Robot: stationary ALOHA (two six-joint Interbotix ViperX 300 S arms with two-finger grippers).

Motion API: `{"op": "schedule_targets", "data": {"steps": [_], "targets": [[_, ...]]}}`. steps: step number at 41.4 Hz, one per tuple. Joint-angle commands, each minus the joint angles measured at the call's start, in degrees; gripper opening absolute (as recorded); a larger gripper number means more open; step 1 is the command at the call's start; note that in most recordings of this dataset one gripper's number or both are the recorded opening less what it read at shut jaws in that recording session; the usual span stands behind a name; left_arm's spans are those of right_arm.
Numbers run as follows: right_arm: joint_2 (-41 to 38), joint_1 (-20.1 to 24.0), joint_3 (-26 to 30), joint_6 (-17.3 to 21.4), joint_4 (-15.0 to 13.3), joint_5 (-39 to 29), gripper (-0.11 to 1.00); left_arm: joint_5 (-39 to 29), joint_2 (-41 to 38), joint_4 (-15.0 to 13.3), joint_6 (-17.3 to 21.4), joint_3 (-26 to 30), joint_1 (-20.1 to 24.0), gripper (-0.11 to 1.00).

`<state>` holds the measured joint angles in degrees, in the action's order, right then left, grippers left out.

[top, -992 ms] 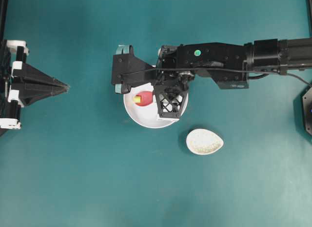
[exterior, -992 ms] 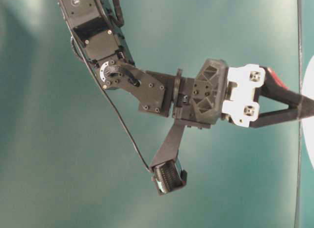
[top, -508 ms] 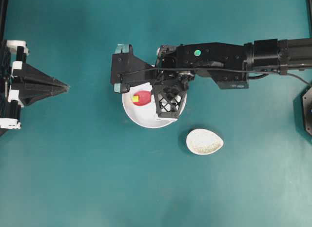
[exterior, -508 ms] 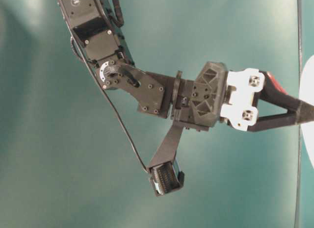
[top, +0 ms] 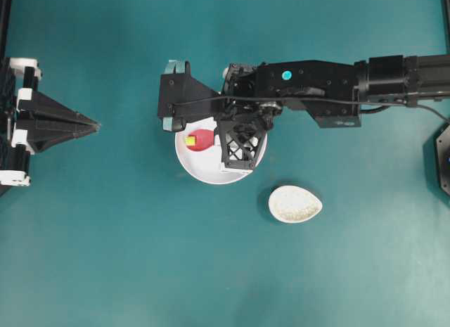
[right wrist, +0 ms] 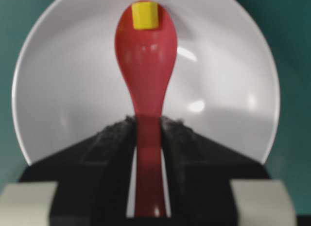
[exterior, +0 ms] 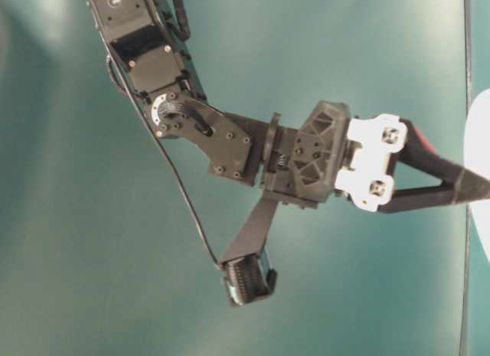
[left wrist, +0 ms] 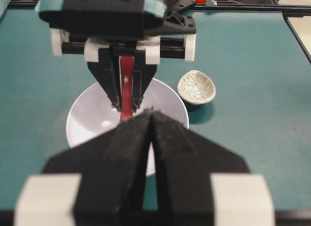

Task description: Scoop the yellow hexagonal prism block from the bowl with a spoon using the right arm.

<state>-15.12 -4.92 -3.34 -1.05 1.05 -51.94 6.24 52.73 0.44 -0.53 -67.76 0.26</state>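
Two arms show in your overhead view: the right arm (top: pixel 330 84) reaches in from the right edge over the white bowl (top: pixel 204 169), its fingers (top: pixel 238 145) clamped on the red spoon (top: pixel 202 139), whose scoop lies over the bowl's upper left part. The yellow hexagonal prism block (top: pixel 190 139) sits at the scoop's left tip, inside the bowl's rim. The left gripper (top: pixel 88 123) rests well apart at the left edge, its fingers pressed together to a point. Bare teal surface (top: pixel 126 257) lies between it and the bowl. The speckled spoon rest (top: pixel 295 204) lies near the bowl, to its lower right, not touching it.

At table level you see the right gripper (exterior: pixel 471 189) tilted, its tip at the bowl's white edge (exterior: pixel 478 142) on the right border of the picture.

From your left wrist, the closed left fingers (left wrist: pixel 151 138) fill the foreground; beyond them the spoon's handle (left wrist: pixel 127 85) hangs gripped over the bowl (left wrist: pixel 82 119), with the spoon rest (left wrist: pixel 197 87) beside it.

From your right wrist, the fingers (right wrist: pixel 112 148) pinch the spoon's handle (right wrist: pixel 147 138) from both sides, and the block (right wrist: pixel 145 15) rides at the scoop's far tip, near the bowl's far rim (right wrist: pixel 63 22).
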Motion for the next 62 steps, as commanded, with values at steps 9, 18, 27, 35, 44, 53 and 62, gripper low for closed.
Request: {"op": "schedule_targets", "data": {"steps": [9,18,27,35,44,53,62], "targets": [[2.8,0.2,0.5,0.2,0.1,1.6,0.24,0.8,-0.4,0.2,-0.1,1.0,0.1,-0.01],[3.2,0.2,0.4,0.2,0.1,2.8,0.24,0.7,-0.4,0.1,-0.1,0.9,0.1,-0.01],[4.0,0.1,-0.2,0.3,0.2,4.3,0.24,0.7,-0.4,0.1,-0.1,0.9,0.1,-0.01],[4.9,0.1,-1.4,1.7,0.1,5.8,0.24,0.8,-0.4,0.1,-0.1,1.0,0.1,-0.01],[6.9,0.1,-4.7,2.4,0.1,9.5,0.24,0.8,-0.3,0.2,-0.1,1.0,0.1,-0.01],[9.1,0.2,-7.9,2.5,0.2,13.3,0.24,0.8,-0.3,0.2,-0.1,1.0,0.1,0.0],[10.5,0.1,-10.7,4.0,0.2,15.8,0.24,1.1,-0.4,0.1,-0.1,1.0,0.1,0.0]]}}
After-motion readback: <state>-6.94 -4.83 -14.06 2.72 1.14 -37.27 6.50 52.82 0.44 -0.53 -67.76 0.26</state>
